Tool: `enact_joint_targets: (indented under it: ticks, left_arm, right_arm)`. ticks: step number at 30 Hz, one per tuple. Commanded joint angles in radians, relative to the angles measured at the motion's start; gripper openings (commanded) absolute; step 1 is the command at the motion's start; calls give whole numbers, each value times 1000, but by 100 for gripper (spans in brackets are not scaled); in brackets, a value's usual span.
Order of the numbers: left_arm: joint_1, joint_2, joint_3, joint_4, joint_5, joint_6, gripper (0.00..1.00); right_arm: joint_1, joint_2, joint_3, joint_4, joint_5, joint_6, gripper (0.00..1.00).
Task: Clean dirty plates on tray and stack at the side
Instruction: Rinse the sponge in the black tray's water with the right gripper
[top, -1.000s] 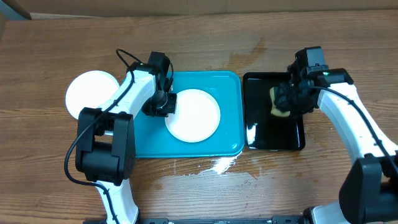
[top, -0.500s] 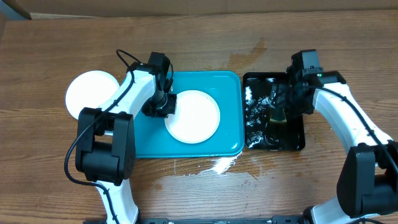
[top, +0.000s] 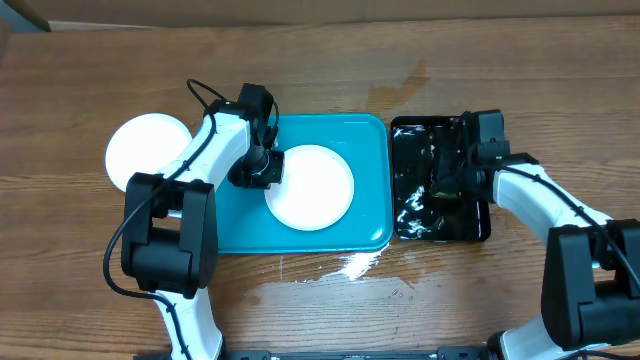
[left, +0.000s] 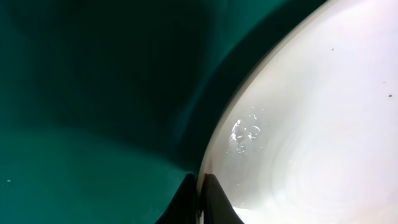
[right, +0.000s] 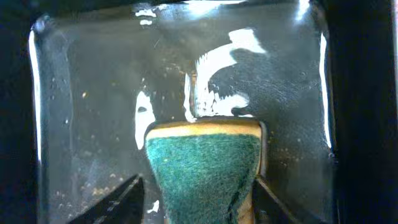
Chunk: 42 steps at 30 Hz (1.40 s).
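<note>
Sponge sits in wet black tray, right gripper straddling it; clamped or loose, cannot tell. Left gripper pinches rim of white plate on blue tray. Best: grip sponge firmly, shed drips, pin plate while wiping.

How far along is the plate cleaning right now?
Looks done: one white plate sits on the table left of the turquoise tray. In hand: left fingers pinch the rim of the tray plate, while a sponge between the right fingers dips in the wet black tray. Left: wiping and stacking this plate.
</note>
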<state>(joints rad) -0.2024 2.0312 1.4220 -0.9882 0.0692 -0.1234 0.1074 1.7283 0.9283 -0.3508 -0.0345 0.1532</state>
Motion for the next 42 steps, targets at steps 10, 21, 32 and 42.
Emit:
enact_joint_targets:
  ticks: [10,21,32,42]
  left_arm:
    - [-1,19,-2,-2,-27,11,4]
    - [-1,19,-2,-3,-27,11,4]
    - [-1,19,-2,-2,-28,11,4]
    - [-1,19,-2,-2,-28,11,4]
  right_arm:
    - [5,5,-26,85,7,3,73]
    - [5,101,-26,118,8,3,59]
    - [5,46,96,-50,-23,5,31]
    - [5,27,116,-184,-24,24,58]
